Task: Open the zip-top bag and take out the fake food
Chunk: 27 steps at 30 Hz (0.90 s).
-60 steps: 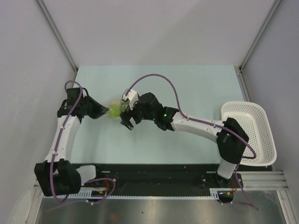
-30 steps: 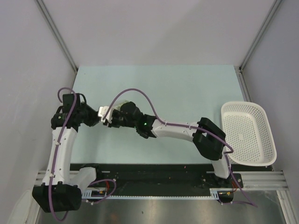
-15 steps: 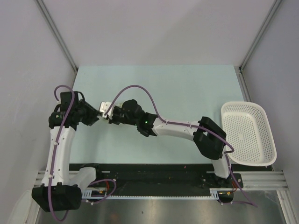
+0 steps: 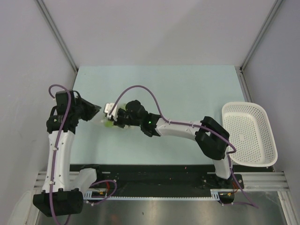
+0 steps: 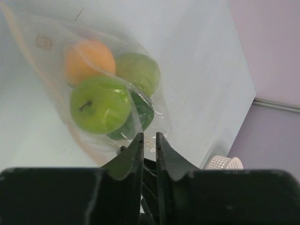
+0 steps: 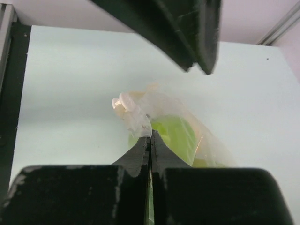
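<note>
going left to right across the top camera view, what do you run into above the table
left gripper → zip-top bag with the fake food inside → right gripper → white mesh basket

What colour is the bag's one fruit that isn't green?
That fruit is orange; see left wrist view.

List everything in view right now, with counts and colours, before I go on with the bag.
bag: 1, clear, held above the table between the arms
orange fruit: 1, orange, in the bag
lime fruit: 2, lime green, in the bag
dark fruit: 1, dark green, in the bag, behind the lime ones
basket: 1, white mesh, at the table's right side
table: 1, pale blue-green
left fingers: black, nearly together at the bag's edge; grip unclear
right fingers: black, shut on the bag's other end
</note>
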Tool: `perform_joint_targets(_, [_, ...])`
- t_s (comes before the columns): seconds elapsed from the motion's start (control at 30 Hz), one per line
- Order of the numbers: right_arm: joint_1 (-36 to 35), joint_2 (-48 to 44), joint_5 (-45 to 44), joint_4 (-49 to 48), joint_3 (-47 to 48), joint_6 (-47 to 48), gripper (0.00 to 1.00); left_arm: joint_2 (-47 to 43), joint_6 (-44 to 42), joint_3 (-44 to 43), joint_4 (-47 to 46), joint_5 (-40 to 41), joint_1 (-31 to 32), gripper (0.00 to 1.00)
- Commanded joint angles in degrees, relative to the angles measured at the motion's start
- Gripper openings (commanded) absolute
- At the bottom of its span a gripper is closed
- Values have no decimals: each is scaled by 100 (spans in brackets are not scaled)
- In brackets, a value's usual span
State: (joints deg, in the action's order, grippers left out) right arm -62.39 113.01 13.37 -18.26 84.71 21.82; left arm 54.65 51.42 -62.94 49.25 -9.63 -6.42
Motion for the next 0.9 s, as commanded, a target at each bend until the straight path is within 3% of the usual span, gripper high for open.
perform_joint_targets(0.0, [-19, -139, 70, -125, 37, -55, 0, 37, 140, -79, -443, -303, -35, 12])
perform_joint_targets(0.03, [-19, -130, 78, -160, 28, -99, 0, 19, 123, -35, -487, -346, -44, 6])
perform_joint_targets(0.1, [-10, -148, 122, -178, 55, -161, 0, 1, -78, -183, -243, -233, -35, 6])
perform_joint_targets(0.2, [25, -174, 228, -134, 99, -222, 0, -77, -439, -464, 528, 364, -35, 39])
perform_joint_targets(0.23, [34, -218, 237, -125, 107, -275, 0, -130, -422, -474, 715, 478, -44, 55])
perform_joint_targets(0.27, [43, -218, 263, -108, 116, -293, 0, -200, -440, -439, 822, 349, -61, 56])
perform_joint_targets(0.37, [130, -244, 412, 77, 265, -398, 0, -639, -344, -27, 797, 32, -79, 48])
perform_joint_targets(0.43, [218, -262, 605, 130, 336, -468, 0, -921, -378, 395, 157, -661, -88, 47])
perform_joint_targets(0.53, [332, -280, 965, 261, 388, -556, 0, -799, -351, 572, -144, -1295, -88, 34])
perform_joint_targets(0.6, [411, -280, 1333, 462, 424, -609, 0, -702, -684, 441, -5, -1323, -88, 31])
perform_joint_targets(0.73, [823, -113, 2616, 1473, 1046, -670, 0, -605, -1537, 89, 286, -946, -88, 34])
perform_joint_targets(0.87, [1141, 151, 3706, 2598, 1837, -688, 0, -710, -2283, -122, 156, -742, -71, 48])
